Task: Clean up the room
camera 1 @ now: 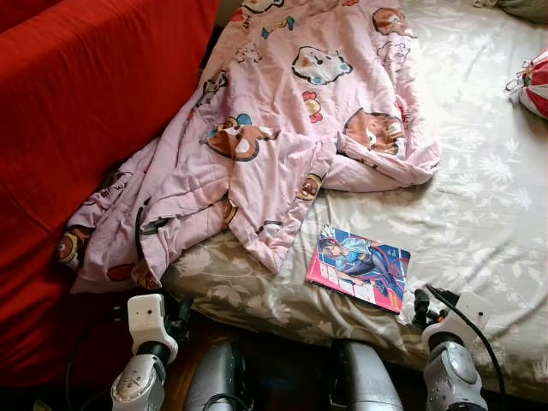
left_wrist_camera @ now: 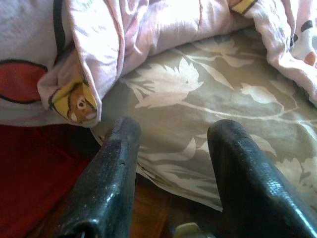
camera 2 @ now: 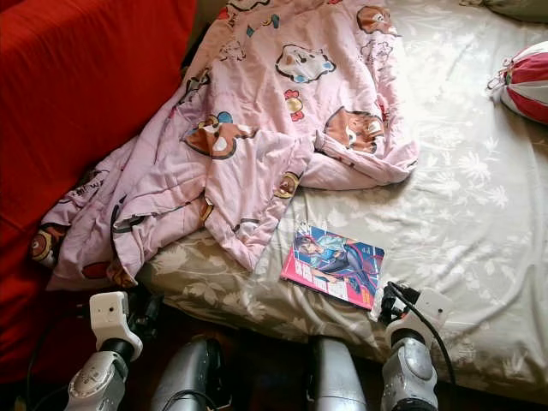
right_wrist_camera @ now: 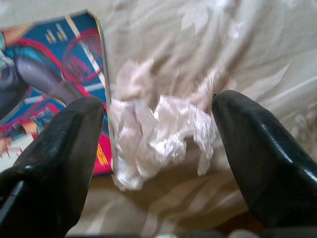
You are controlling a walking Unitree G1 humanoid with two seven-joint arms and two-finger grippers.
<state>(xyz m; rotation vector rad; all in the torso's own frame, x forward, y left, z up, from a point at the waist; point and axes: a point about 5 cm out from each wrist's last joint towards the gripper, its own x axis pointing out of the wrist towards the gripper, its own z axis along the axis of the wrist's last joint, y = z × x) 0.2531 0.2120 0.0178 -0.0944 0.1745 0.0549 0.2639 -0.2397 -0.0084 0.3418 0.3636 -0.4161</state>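
Observation:
A crumpled white plastic wrapper (right_wrist_camera: 158,136) lies on the floral bed sheet (camera 1: 479,197), touching the right edge of a colourful comic book (camera 1: 360,267) near the bed's front edge. My right gripper (right_wrist_camera: 158,106) is open, with one finger on each side of the wrapper and the left finger (right_wrist_camera: 59,148) over the book's corner. A pink cartoon blanket (camera 1: 282,111) sprawls across the bed's left part and hangs off its front-left corner. My left gripper (left_wrist_camera: 173,131) is open and holds nothing, above bed height at that corner just in front of the blanket's hanging hem (left_wrist_camera: 74,99).
A large red fabric surface (camera 1: 77,128) rises along the left of the bed. A red-and-white striped ball-like item (camera 1: 535,86) rests at the bed's far right, with a greenish pillow (camera 1: 527,8) behind it. Dark wooden floor lies below the bed's edge.

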